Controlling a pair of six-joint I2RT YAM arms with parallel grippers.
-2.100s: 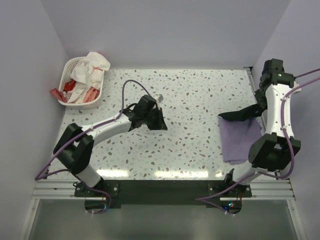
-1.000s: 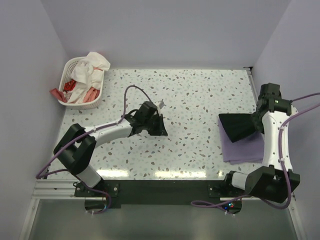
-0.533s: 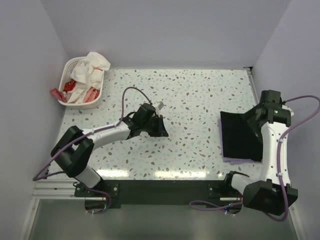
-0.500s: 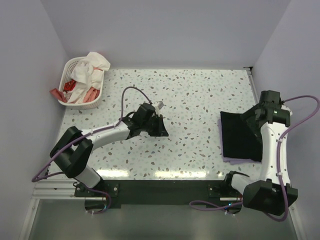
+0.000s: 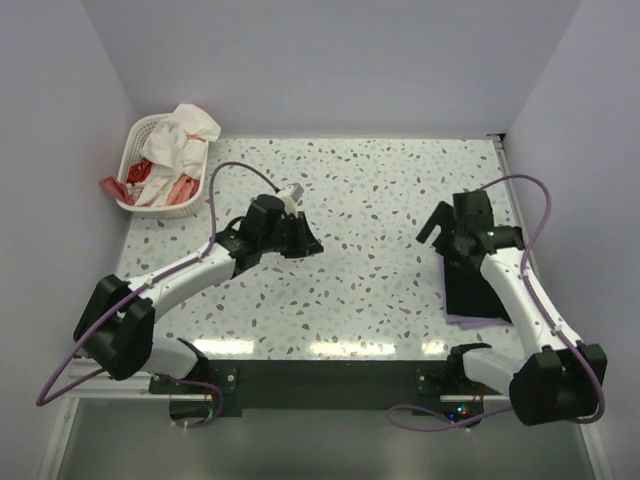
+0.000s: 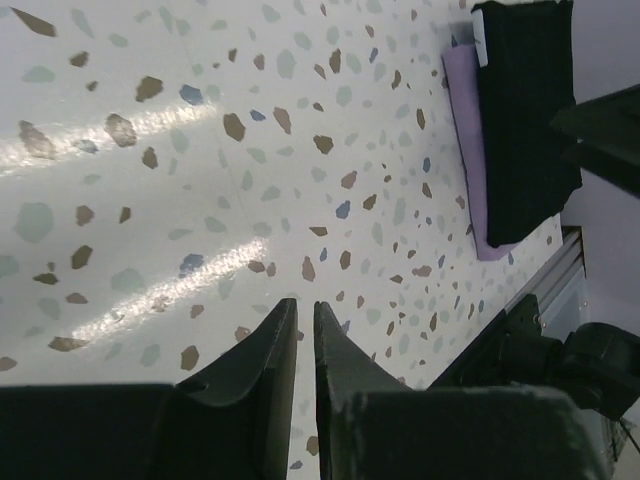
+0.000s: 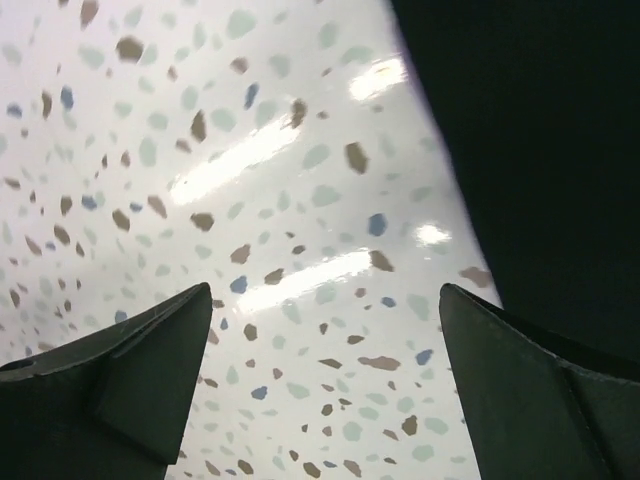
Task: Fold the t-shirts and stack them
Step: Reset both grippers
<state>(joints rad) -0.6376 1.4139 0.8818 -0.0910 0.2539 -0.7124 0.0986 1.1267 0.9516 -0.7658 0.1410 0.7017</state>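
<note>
Top: right end effector [image 5: 438, 222] spread open, empty, over tabletop [image 5: 380, 180]. Folded black tee [image 5: 466, 292] lies on lavender tee [image 5: 456, 319] just beside it. Left end effector [image 5: 306, 240] well apart from both.
Left wrist: fingers clenched on nothing, stack far ahead.
Right wrist: fingers wide, black tee beside one finger.

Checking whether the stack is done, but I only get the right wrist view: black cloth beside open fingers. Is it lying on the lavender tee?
Observer: Yes; the left wrist view shows the black tee folded on the lavender tee, lavender showing along one side.
Operator: Is the left arm holding anything?
Observer: No; the left gripper is nearly closed and empty above the table.
Operator: More laundry?
Observer: A white basket, far left, holds clothes.
</note>
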